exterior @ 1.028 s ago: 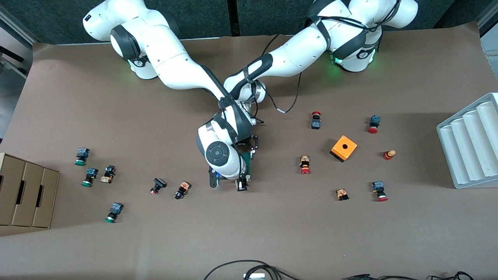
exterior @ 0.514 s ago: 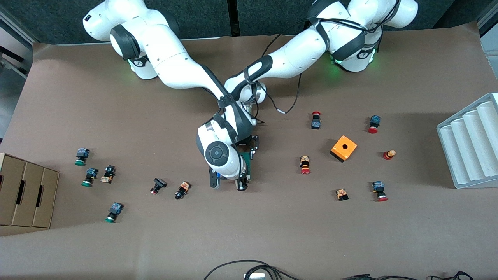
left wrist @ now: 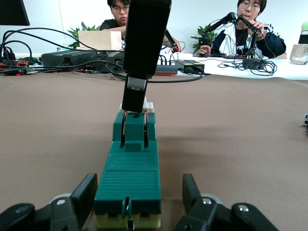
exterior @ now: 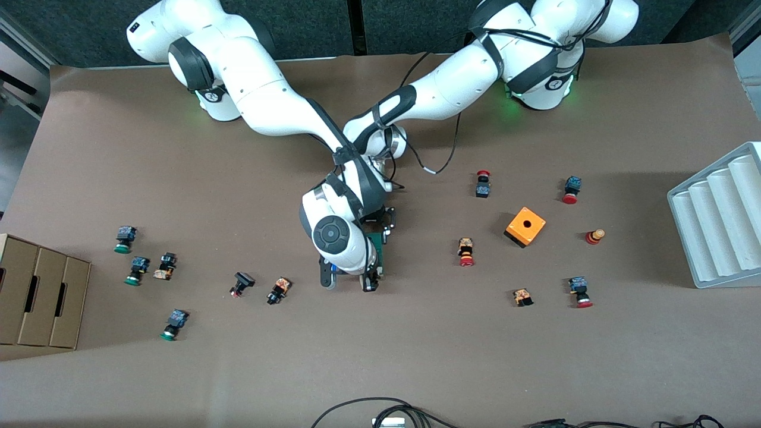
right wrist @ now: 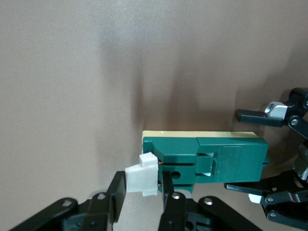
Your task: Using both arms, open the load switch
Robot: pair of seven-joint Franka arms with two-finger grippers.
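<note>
The load switch (exterior: pixel 377 245), a narrow dark-green block on a cream base, lies mid-table. Its white tab (right wrist: pixel 142 180) is at the end nearer the front camera. My right gripper (right wrist: pixel 143 184) comes down on that end and is shut on the white tab, one finger pressed on each side. One of its black fingers (left wrist: pixel 140 57) stands over the tab in the left wrist view. My left gripper (left wrist: pixel 138 188) straddles the switch's other end (left wrist: pixel 129 185), open, with a gap showing beside one finger. In the front view the right arm's wrist (exterior: pixel 333 238) hides most of the switch.
An orange cube with a hole (exterior: pixel 525 226) and several red-capped push buttons lie toward the left arm's end. Green-capped buttons lie toward the right arm's end, near a cardboard box (exterior: pixel 35 297). A grey ridged tray (exterior: pixel 719 220) stands at the table's edge.
My right gripper's fingers have closed in onto the white tab. Neither arm has otherwise moved, and the switch lies where it was.
</note>
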